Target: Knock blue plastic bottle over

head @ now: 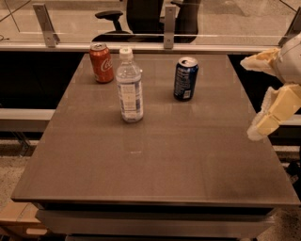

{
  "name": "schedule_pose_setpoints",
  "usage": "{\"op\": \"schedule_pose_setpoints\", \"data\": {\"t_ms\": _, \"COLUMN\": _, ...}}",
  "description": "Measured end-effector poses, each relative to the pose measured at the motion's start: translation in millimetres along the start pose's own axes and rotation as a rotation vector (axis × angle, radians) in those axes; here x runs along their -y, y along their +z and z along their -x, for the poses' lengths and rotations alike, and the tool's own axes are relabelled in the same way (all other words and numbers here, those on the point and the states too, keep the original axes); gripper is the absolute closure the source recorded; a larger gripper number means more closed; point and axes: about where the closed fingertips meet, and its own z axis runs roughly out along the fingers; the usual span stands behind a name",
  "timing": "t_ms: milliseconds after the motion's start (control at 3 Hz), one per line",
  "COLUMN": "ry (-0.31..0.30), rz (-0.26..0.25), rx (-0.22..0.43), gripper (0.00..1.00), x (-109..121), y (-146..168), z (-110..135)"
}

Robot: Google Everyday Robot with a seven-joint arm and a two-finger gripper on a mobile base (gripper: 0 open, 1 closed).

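The blue plastic bottle (130,85), clear and ribbed with a white cap and a white-and-blue label, stands upright on the left-centre of the brown table (155,160). My gripper (250,98) hangs at the right edge of the view, over the table's right edge, far to the right of the bottle. Its two cream fingers (269,121) are spread apart with nothing between them.
A red Coca-Cola can (101,62) stands behind and left of the bottle. A dark blue soda can (185,78) stands to the bottle's right, between bottle and gripper. A glass partition with metal posts (168,21) and an office chair (141,14) lie beyond the far edge.
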Motion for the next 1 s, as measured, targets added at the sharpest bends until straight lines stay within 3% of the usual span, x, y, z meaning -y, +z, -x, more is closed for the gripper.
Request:
{"op": "schedule_pose_setpoints", "data": {"t_ms": 333, "ry": -0.001, "rz": -0.001, "rx": -0.003, "gripper": 0.0, "x": 0.2, "y": 0.1, "z": -0.3}}
{"op": "schedule_pose_setpoints", "data": {"t_ms": 1000, "ry": 0.012, "rz": -0.027, "rx": 0.125, "gripper": 0.0, "x": -5.8, "y": 20.6, "z": 15.6}}
